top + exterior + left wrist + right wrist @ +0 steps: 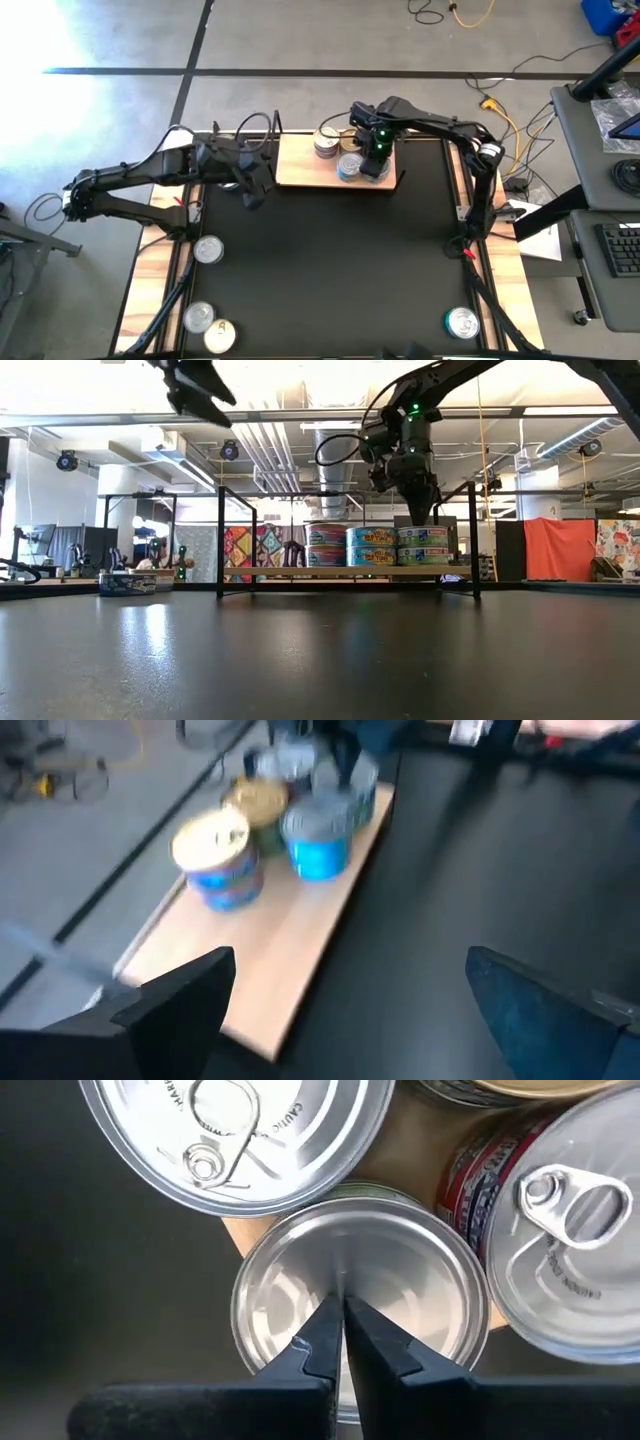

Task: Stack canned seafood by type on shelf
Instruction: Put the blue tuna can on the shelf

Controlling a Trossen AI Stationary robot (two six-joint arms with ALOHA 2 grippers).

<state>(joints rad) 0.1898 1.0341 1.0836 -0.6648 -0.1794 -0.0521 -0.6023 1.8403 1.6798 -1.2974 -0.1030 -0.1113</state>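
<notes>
Right wrist view: smooth round silver tin [360,1290] (plain lid).

The shelf's [300,160] left third lies bare, open to approach; its right half is crowded with tins [340,150], and the right gripper [374,168] hangs over them with jaws closed. Black wire posts [221,540] fence the shelf's ends. The middle of the dark surface [330,260] is free; loose tins [208,250] sit near its front corners.

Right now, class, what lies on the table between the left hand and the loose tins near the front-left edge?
A silver tin: the high view shows it at the table's left edge, between the left hand and those tins.
</notes>
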